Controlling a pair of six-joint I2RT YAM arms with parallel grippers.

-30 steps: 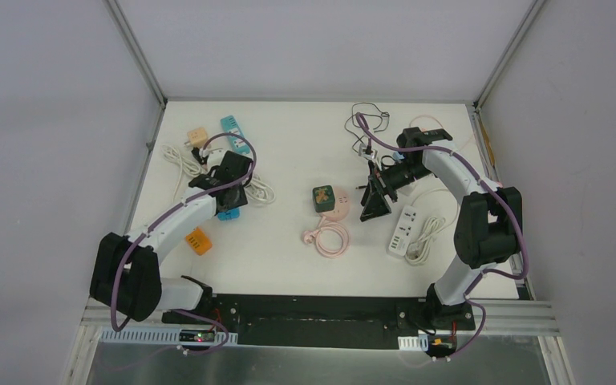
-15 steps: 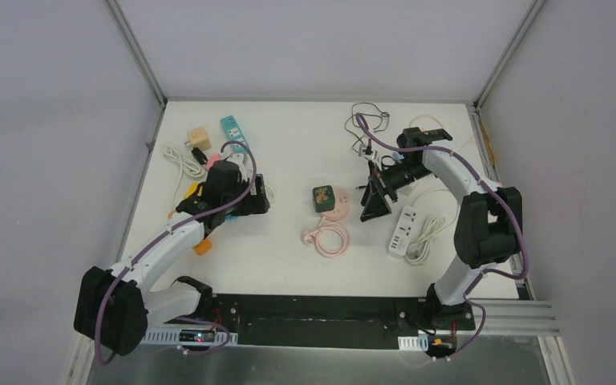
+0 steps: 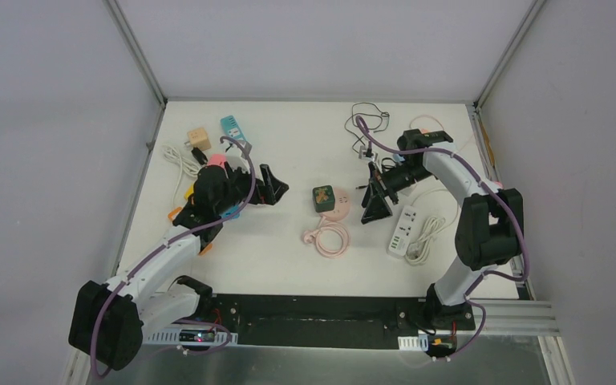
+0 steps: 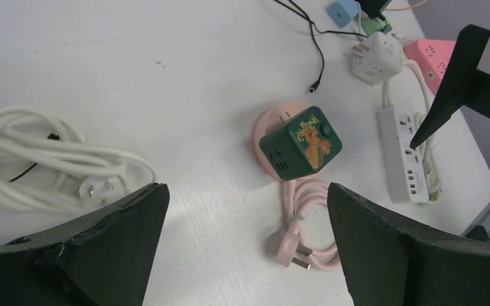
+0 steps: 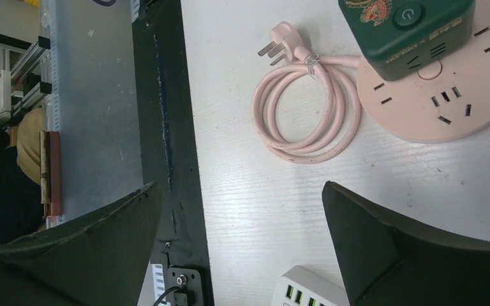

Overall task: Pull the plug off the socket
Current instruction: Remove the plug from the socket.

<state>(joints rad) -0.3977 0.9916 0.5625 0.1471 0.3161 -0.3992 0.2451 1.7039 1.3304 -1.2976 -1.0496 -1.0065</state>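
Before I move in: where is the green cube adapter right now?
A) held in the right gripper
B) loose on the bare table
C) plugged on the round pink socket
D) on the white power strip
C: the green cube adapter sits on top of the round pink socket, and the left gripper and right gripper are both open, apart from it.

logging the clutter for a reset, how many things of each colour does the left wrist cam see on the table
white: 3, coiled cable, power strip, cube socket
pink: 2, round socket, pink block
green: 2, cube plug, green block
blue: 1, blue block
black: 1, thin cable
total: 9
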